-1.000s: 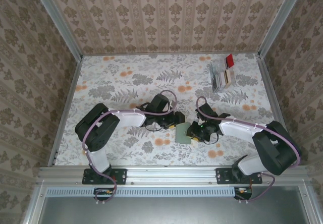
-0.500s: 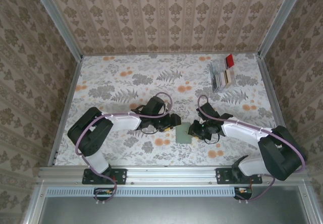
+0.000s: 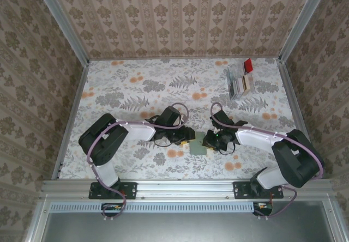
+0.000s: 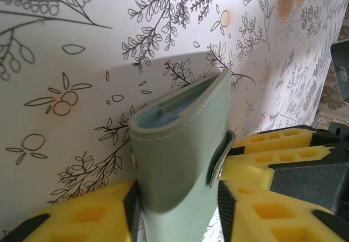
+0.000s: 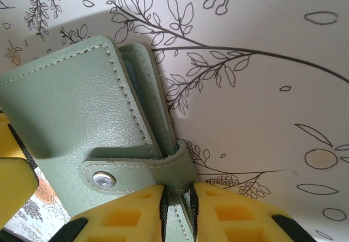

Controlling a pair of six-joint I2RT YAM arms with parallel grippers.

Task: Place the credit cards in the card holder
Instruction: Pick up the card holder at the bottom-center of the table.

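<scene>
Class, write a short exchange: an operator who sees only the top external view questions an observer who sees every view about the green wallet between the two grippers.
Operator: Is the card holder open yet?
Observer: No. The right wrist view shows its strap snapped shut over the cover.
Operator: Does the left gripper have it?
Observer: Not yet. The left wrist view shows the folded wallet standing between the yellow pads, which have not yet closed on it.
</scene>
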